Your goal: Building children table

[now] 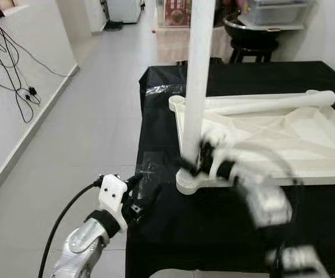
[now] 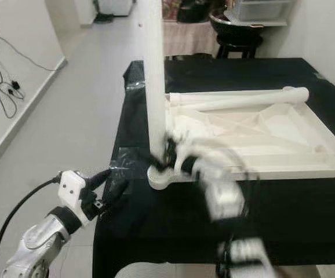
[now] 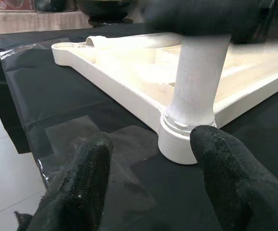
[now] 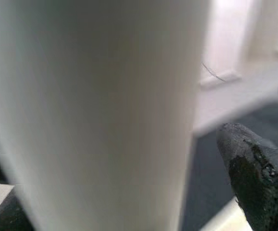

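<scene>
A white children's table top (image 1: 306, 174) lies upside down on a black-covered table (image 1: 202, 231). One white leg (image 1: 197, 75) stands upright in its near left corner socket (image 3: 177, 144). A second leg (image 1: 260, 103) lies along the far rim. My right gripper (image 1: 205, 162), blurred by motion, is at the base of the upright leg. In the right wrist view its fingers (image 4: 259, 178) straddle the leg (image 4: 95, 110), with a gap showing beside one finger. My left gripper (image 1: 144, 200) hovers open at the table's near left edge, pointing at the socket, nothing between its fingers (image 3: 81, 178).
Clear tape patches (image 1: 156, 165) shine on the black cloth near the left edge. Grey floor (image 1: 86, 127) runs along the table's left side, with cables (image 1: 5, 63) on the left wall. A black stool (image 1: 254, 43) and a storage box (image 1: 275, 11) stand behind the table.
</scene>
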`<state>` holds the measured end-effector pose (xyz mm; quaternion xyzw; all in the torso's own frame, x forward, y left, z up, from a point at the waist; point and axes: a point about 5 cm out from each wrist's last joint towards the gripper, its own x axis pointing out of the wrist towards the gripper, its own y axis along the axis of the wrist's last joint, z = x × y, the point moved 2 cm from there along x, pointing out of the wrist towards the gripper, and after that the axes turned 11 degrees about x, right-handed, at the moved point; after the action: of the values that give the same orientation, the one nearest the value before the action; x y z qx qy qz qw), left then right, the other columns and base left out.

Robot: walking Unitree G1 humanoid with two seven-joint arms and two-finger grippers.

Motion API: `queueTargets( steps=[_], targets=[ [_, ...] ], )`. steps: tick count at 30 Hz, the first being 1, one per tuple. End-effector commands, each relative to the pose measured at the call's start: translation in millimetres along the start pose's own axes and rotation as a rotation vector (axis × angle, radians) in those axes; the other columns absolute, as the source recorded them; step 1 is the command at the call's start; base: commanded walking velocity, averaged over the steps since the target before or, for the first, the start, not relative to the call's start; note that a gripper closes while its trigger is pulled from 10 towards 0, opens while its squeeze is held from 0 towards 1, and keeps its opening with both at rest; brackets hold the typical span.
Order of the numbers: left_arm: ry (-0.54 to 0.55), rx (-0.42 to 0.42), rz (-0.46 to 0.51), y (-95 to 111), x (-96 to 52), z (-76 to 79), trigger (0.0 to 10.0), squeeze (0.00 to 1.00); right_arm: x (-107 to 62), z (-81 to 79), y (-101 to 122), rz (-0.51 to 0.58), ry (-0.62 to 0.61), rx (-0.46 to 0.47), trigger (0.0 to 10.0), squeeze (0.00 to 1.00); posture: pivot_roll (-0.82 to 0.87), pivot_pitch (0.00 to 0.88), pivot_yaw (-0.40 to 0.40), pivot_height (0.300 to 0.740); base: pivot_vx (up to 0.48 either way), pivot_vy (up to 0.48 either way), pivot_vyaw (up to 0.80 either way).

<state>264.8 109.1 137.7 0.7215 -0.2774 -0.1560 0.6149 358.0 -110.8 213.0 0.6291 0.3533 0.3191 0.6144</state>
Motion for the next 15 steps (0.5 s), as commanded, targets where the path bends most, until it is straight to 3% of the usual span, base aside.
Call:
queueTargets(
  steps=[1,4,13,14,15],
  targets=[
    [0.003,-0.006,-0.020,-4,-2.4,1.8,10.0,0.00,2.9,-7.5,-18,-0.092,0.159,0.059,10.0,0.00,-0.10,0.102,0.000,0.740,0.000,0.000,0.00],
    [0.003,-0.007,-0.020,-3,-2.5,3.5,10.0,0.00,5.0,0.6,-13,-0.159,0.253,0.065,10.0,0.00,-0.09,0.103,0.001,0.740,0.000,0.000,0.00],
    [-0.009,-0.009,-0.031,-3,-7.2,7.4,10.0,0.00,9.9,13.3,-14,-0.217,0.278,0.123,10.0,0.00,-0.05,0.103,0.005,0.740,0.000,0.000,0.00],
    [-0.006,-0.003,-0.037,-4,-9.5,8.3,10.0,0.00,8.2,16.8,-17,-0.224,0.267,0.141,0.0,0.00,-0.03,0.106,0.007,0.740,0.000,0.000,0.00],
    [-0.006,-0.003,-0.037,-4,-9.5,8.3,10.0,0.00,8.2,16.8,-17,-0.224,0.267,0.141,0.0,0.00,-0.03,0.106,0.007,0.740,0.000,0.000,0.00]
  ],
)
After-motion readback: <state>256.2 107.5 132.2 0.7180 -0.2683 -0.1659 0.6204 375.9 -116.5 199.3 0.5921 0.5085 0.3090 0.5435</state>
